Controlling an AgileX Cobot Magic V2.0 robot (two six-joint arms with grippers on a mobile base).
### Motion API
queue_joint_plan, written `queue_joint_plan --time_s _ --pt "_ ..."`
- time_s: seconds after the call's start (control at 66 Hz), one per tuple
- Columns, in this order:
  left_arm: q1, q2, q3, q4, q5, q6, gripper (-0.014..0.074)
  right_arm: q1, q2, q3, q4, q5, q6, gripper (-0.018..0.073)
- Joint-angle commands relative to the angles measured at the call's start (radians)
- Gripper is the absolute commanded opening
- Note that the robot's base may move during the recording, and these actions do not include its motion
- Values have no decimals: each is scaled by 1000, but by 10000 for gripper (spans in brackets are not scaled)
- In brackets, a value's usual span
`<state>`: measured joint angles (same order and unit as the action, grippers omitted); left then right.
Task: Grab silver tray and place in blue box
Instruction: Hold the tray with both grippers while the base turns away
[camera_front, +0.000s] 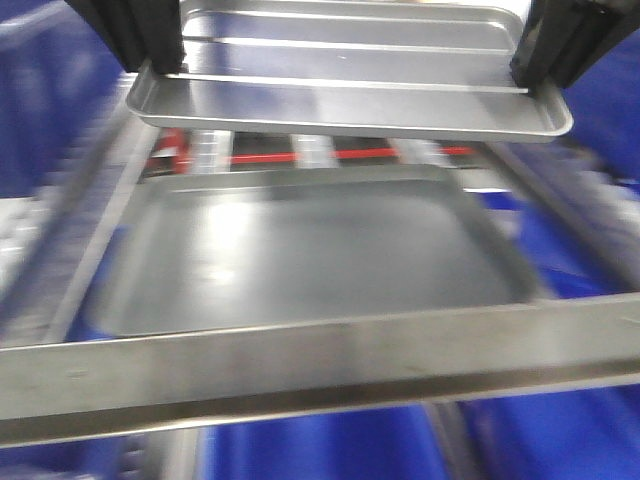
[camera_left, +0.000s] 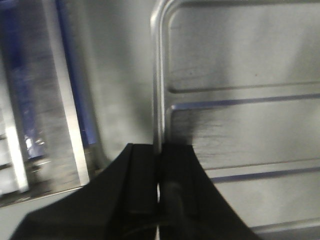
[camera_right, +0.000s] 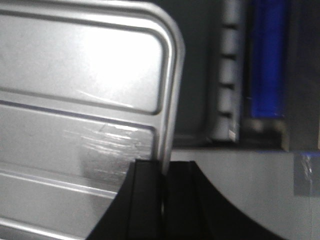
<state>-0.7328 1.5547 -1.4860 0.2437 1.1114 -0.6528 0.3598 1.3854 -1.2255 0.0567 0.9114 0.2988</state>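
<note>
The silver tray (camera_front: 345, 100) is shiny, with two long ridges, and hangs in the air at the top of the front view. My left gripper (camera_front: 160, 68) is shut on its left rim; the left wrist view shows the jaws (camera_left: 159, 150) pinching that rim beside the tray floor (camera_left: 240, 65). My right gripper (camera_front: 530, 78) is shut on the right rim; the right wrist view shows the jaws (camera_right: 164, 167) clamped on the rim beside the tray floor (camera_right: 80, 75). Blue plastic (camera_front: 330, 450) shows blurred below the steel rail; I cannot tell whether it is the blue box.
A larger dull dark-grey flat tray (camera_front: 310, 250) lies directly beneath the lifted tray. A steel rail (camera_front: 320, 360) crosses the foreground. Slanted steel frame bars (camera_front: 70, 220) run down both sides. Red strips (camera_front: 350, 154) show at the back.
</note>
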Motion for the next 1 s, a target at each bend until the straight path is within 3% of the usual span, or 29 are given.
queue_joint_plan --time_s 0.0,0.984 --pt "-3 -35 -21 43 4 10 -105 -7 -33 -39 -40 -44 -11 58" --pt "-3 -35 -21 39 4 10 -105 -7 -33 -39 -40 -44 -11 58"
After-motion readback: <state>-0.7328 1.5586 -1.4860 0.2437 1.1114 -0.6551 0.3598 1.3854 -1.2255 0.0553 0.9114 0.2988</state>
